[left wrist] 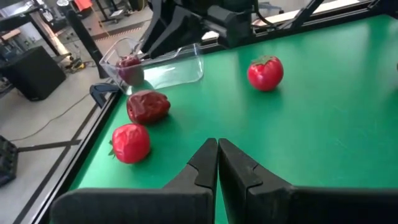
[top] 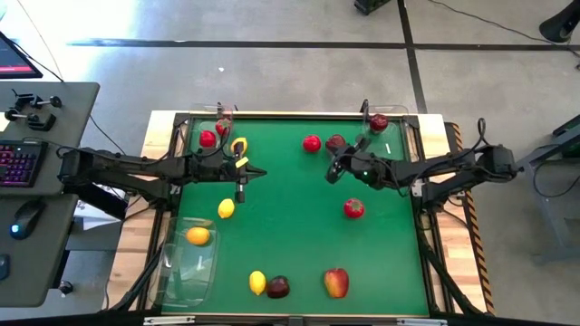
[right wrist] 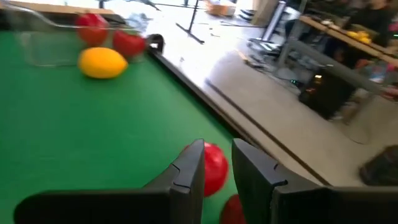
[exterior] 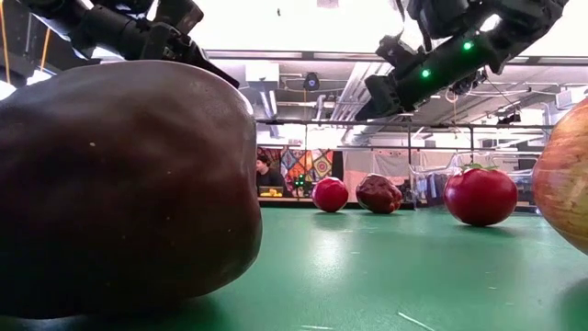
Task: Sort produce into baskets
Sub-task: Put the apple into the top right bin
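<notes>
My left gripper (top: 261, 171) hung over the green table (top: 299, 226), its fingers pressed together on nothing; in my left wrist view they met in a closed point (left wrist: 217, 163). My right gripper (top: 333, 172) was just beside the dark red fruit (top: 336, 142) and the bright red fruit (top: 312, 143) near the far edge. Its fingers stood a little apart, with no fruit between them; past them my right wrist view showed a red fruit (right wrist: 214, 167) on the felt.

One clear basket (top: 391, 129) at the far right corner held a red fruit (top: 379, 122). Another at the far left (top: 201, 127) held red fruit, with a lemon (top: 239, 146) just beside it. A third basket (top: 186, 263) at the near left held a lemon (top: 198, 236). A loose lemon (top: 226, 208) lay near it. A red tomato (top: 353, 208) sat mid-table. Along the near edge lay a lemon (top: 257, 282), a dark apple (top: 278, 287) touching it, and a red-yellow apple (top: 336, 282).
</notes>
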